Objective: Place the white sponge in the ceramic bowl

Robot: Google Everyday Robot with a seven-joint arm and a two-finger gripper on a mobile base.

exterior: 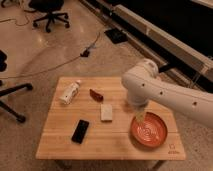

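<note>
The wooden bench fills the middle of the scene, and the white arm reaches over its right half from the right side. The orange-red bowl, the largest item on the bench, sits at the near right corner, wide, shallow and empty. A white bottle lies on its side at the far left, and a black phone lies flat near the left front edge. The white sponge lies flat near the middle of the bench, left of the bowl and apart from it, with bare wood on all sides. A small red object rests just beyond it, toward the far edge. The end effector hangs from the arm over the bowl's left rim, to the right of the sponge, with its fingers apart and nothing between them. The sponge looks light and soft, so it should compress under a squeeze rather than slip, and there is little risk of damage to it. Its low, flat shape suggests a grasp from above, the fingers straddling the shorter width near the middle and coming down close to the wood. A gentle squeeze should be enough, and because it is so light, it may cling to a finger when let go over the bowl.
</note>
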